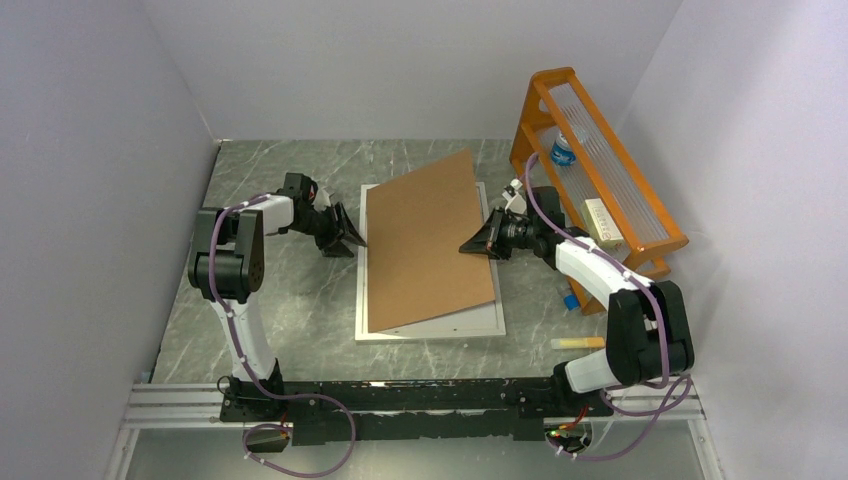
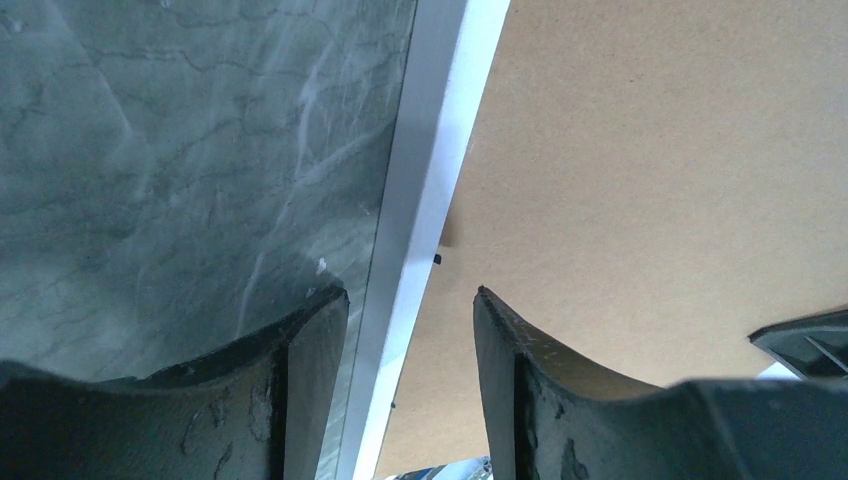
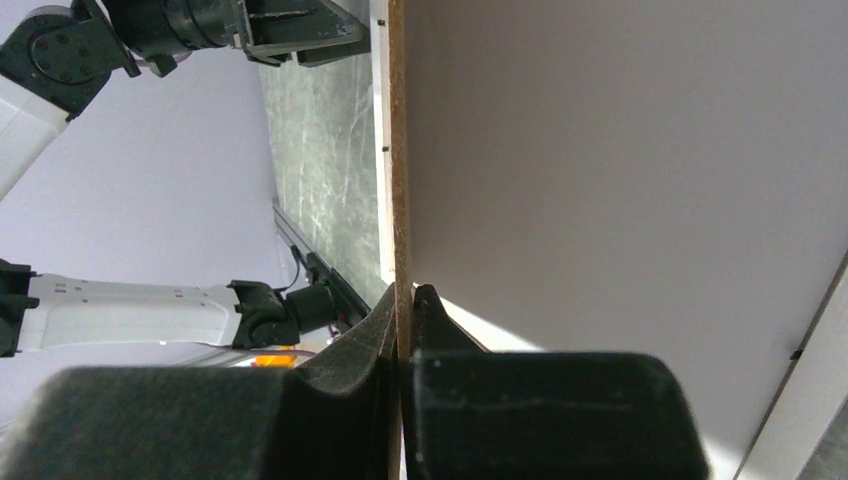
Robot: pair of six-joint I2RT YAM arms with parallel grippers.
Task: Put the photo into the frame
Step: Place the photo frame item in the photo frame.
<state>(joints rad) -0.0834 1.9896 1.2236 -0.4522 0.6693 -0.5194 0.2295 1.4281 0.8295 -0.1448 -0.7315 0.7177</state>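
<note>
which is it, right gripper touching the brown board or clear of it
Touching. The right wrist view shows the right gripper closed on the brown board, its edge pinched between both fingers with no gap.

Frame (image 2: 425, 200) smooth white-silver; backing board (image 1: 430, 240) matt brown fibreboard.

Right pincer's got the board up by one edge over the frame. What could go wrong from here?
1. Right pincer grips the board by a thin edge strip only; tilted, it may pivot or slip onto the frame.
2. Open left pincer straddles the frame's left rim; closing could catch the board too or shove the frame.
3. The rack stands close behind the right arm; swinging the board out may hit it.
</note>
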